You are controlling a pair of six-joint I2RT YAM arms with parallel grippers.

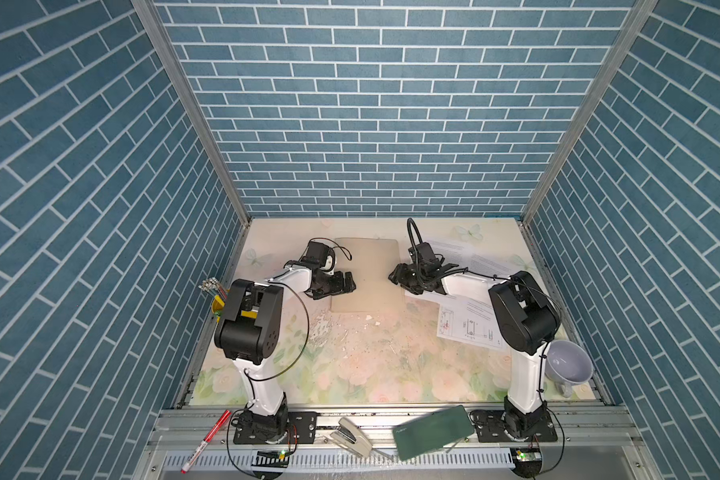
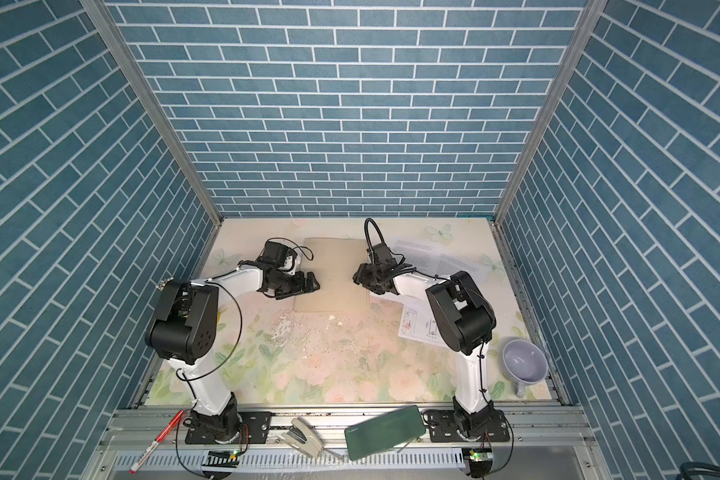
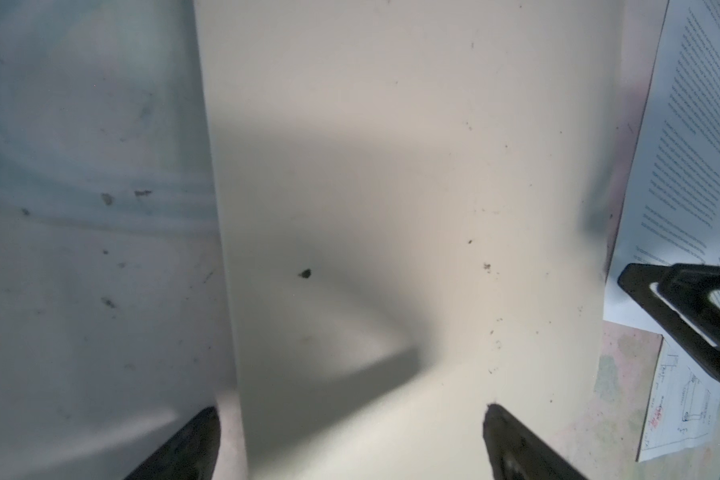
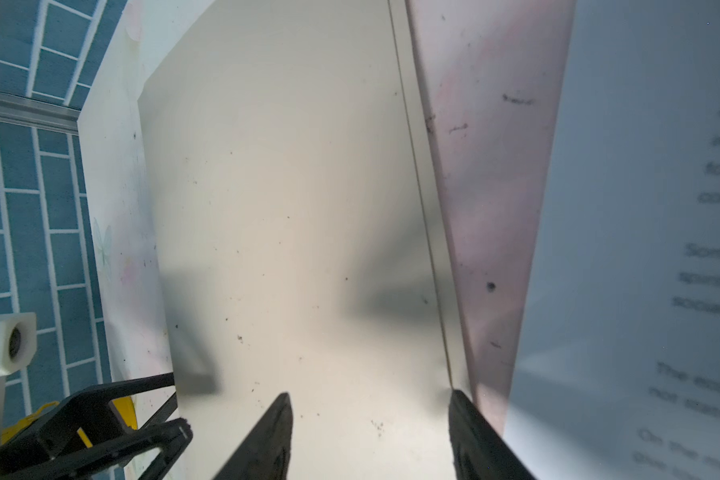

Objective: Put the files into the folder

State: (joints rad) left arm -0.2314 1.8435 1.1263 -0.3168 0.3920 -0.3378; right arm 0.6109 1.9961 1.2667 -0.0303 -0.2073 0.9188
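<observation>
The tan folder (image 1: 368, 274) (image 2: 335, 274) lies closed and flat at the back middle of the table. My left gripper (image 1: 344, 286) (image 3: 350, 409) hovers over its left edge, jaws wide open, one finger off the folder (image 3: 391, 166) and one over it. My right gripper (image 1: 393, 276) (image 4: 370, 394) is open over the folder's (image 4: 287, 208) right edge, nothing between its fingers. The files lie to the right: white text sheets (image 1: 468, 257) (image 3: 691, 145) (image 4: 641, 249) and a sheet with drawings and a red mark (image 1: 466, 328) (image 3: 678, 407), partly hidden under my right arm.
A lavender mug (image 1: 568, 361) stands at the front right. A dark green case (image 1: 433, 430), a stapler (image 1: 350, 434) and a red pen (image 1: 206, 440) lie on the front rail. A yellow pen holder (image 1: 218, 308) sits by the left wall.
</observation>
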